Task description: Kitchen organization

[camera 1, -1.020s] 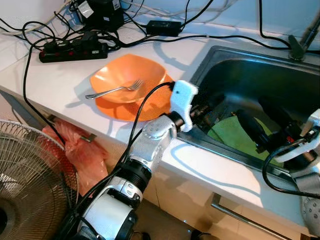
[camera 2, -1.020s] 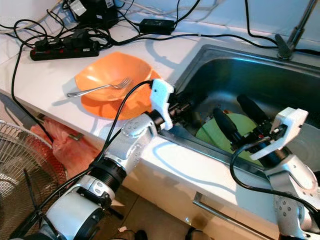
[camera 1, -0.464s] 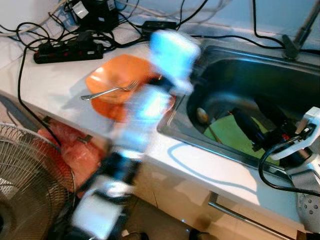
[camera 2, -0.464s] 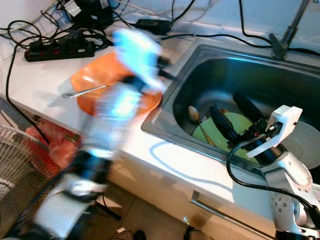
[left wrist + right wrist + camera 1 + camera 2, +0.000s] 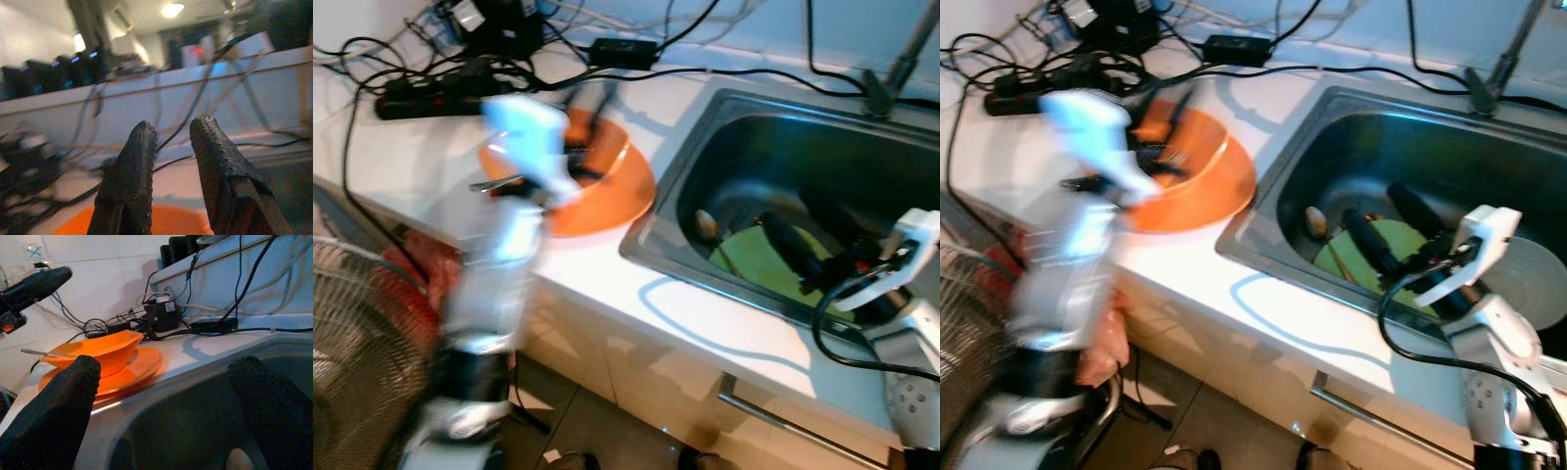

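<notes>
Orange plastic bowl (image 5: 570, 168) nested on matching orange plate (image 5: 607, 201), on white tabletop (image 5: 421, 147) just left of stainless sink (image 5: 773, 147); metal fork (image 5: 41, 353) lying across bowl. Likely light, stiff, smooth, a bit slippery; best gripped at thin rim, fork lifted out first. Left gripper (image 5: 171, 171), motion-blurred, over bowl, jaws slightly apart, holding nothing. Right gripper (image 5: 808, 235) over sink above round green plate (image 5: 754, 264), jaws wide apart, empty. Pale spoon (image 5: 707, 225) beside green plate. Black cables, power strip (image 5: 435, 88) behind.

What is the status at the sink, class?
Left gripper empty, fingers slightly apart, over the orange bowl. Right gripper open over the steel sink, above the green plate. Black cables behind.
</notes>
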Motion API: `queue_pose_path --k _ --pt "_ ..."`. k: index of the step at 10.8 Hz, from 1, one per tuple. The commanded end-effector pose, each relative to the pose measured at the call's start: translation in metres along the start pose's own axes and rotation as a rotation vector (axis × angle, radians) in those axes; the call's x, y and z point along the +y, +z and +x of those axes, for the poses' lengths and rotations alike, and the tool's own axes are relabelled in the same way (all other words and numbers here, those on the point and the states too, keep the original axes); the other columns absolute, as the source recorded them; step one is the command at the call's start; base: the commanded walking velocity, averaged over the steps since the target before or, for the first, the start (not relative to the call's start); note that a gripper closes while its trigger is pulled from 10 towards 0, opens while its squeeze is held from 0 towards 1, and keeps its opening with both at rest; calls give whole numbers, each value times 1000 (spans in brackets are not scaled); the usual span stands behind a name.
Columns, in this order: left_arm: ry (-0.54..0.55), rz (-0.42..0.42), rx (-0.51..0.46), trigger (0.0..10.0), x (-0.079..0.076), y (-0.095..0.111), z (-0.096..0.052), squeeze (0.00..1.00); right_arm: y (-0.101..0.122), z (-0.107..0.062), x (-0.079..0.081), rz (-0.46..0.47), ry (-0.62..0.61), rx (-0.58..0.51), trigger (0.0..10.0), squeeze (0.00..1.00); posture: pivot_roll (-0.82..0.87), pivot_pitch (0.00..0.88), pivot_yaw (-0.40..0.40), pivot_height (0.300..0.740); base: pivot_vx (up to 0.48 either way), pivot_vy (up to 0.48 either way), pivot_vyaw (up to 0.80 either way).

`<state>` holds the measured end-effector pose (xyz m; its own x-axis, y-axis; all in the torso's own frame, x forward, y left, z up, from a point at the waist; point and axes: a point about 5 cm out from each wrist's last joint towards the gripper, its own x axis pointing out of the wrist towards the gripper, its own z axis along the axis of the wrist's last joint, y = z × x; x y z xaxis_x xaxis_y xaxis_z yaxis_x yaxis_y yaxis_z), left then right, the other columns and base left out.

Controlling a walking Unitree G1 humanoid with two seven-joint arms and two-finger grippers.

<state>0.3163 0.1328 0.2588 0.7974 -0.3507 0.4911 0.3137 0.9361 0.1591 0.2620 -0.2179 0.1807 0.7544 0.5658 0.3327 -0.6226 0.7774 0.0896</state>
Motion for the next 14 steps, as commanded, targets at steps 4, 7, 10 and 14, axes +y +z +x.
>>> queue_pose_path --k 4,7,10,14 --pt "78 20 101 10000 19 5 -24 1000 -11 5 0 38 21 23 10000 0 79 137 68 740 0 0 0" --pt "164 12 163 10000 40 -3 -42 1000 -11 7 -1 39 26 22 10000 0 83 135 63 740 0 0 0" --pt "225 -30 182 10000 53 -5 -55 1000 -12 7 -1 40 31 26 10000 0 86 136 61 740 0 0 0" --pt "242 -125 237 10000 43 -25 -72 0 -12 10 -2 42 41 30 10000 0 89 135 55 740 0 0 0"
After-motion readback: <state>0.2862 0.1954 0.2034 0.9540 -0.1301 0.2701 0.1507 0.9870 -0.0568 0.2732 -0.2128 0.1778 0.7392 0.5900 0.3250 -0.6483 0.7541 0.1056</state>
